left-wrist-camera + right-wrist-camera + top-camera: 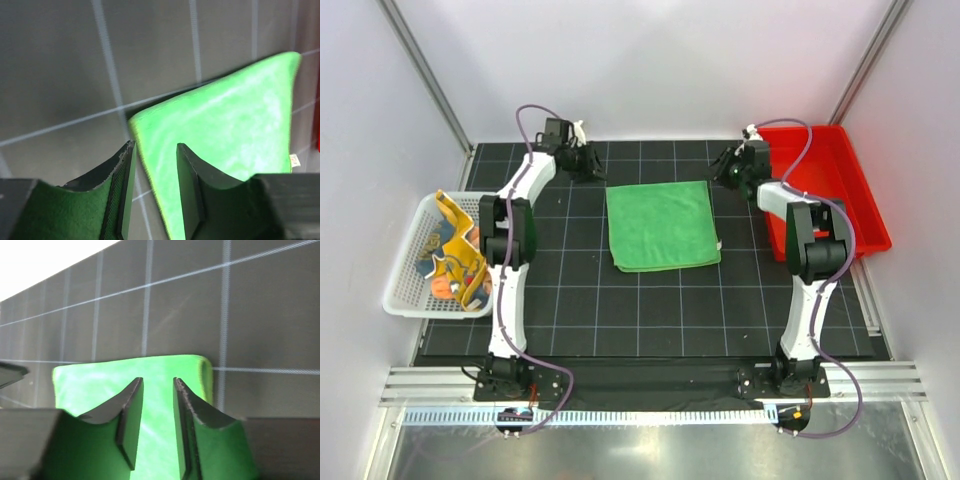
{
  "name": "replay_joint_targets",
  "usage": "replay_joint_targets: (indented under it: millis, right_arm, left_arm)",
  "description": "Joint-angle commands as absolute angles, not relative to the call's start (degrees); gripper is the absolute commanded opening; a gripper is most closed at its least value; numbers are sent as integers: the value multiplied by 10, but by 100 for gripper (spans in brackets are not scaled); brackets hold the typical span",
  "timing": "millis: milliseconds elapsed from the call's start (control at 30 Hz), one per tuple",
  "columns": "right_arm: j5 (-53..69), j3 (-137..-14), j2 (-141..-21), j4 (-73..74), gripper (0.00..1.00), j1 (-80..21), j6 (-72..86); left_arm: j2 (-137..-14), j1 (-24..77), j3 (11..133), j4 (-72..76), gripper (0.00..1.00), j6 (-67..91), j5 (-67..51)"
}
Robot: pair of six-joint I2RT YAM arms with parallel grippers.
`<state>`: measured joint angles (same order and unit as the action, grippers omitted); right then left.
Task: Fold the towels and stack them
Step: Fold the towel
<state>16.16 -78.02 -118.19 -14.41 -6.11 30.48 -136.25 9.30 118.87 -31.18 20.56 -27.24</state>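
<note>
The left gripper (155,150) hangs just above the far left corner of the green towel (662,225), at 11 o'clock from the cloth's middle. Its jaws are partly apart with nothing between them. The right gripper (157,382) mirrors it over the far right corner, at 1 o'clock, with jaws parted a little less and also holding nothing. The green towel lies flat as a neat, almost square shape in the middle of the black gridded mat (570,300), and a rounded doubled edge shows at its far right corner. At 9 o'clock from the towel, well apart, a white basket (405,300) holds the yellow-orange towel (455,225), bunched together with a patterned towel (438,285); the two are hard to tell apart. At 2 o'clock sits a red bin (825,170). The step in hand appears to be the fold of the green towel, with both far corners free of the fingers. To do it well, both arms should rise straight up and together, so that no fingertip snags a corner and drags the layers askew. Any further fold calls for pinching both layers at each corner and carrying them level to the opposite edge.
</note>
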Motion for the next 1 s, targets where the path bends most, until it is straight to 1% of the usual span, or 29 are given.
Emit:
replay_joint_targets:
  millis: [0,33,133,167,200,267,300,367,433,567,733,867,967]
  right_arm:
    - [128,-845,-1158,-25,39,-55,261]
    - [119,-845,-1151,-8,41,-55,258]
    - [100,-850,-1118,95,41,-57,255]
    - [96,-848,-1112,157,41,-58,259]
    - [91,-845,-1099,186,41,-60,267]
    - [67,-816,-1084,251,41,-68,269]
    - [56,-801,-1066,262,41,-69,273]
    - [51,-749,-1046,267,41,-76,275]
    - [41,-723,-1025,276,41,-81,286]
    - [39,-635,-983,256,41,-104,301]
    - [31,-539,-952,197,41,-125,330]
    - [24,-505,-947,169,40,-134,331]
    - [14,-489,-940,166,29,-134,332]
  left_arm:
    - [-1322,89,1193,-355,42,193,-223]
    - [-1311,91,1178,-352,42,196,-218]
    - [-1254,103,1106,-352,40,199,-202]
    - [-1221,108,1079,-352,38,216,-186]
    - [-1206,112,1028,-352,38,230,-170]
    - [-1175,121,971,-346,35,270,-175]
    - [-1146,125,917,-343,35,281,-169]
    - [-1119,140,876,-337,35,293,-158]
    - [-1077,149,816,-327,36,301,-142]
    - [-1013,176,725,-275,38,335,-141]
    - [-991,207,653,-217,38,374,-123]
    - [-994,215,607,-178,38,400,-134]
    - [-1005,220,598,-171,37,403,-140]
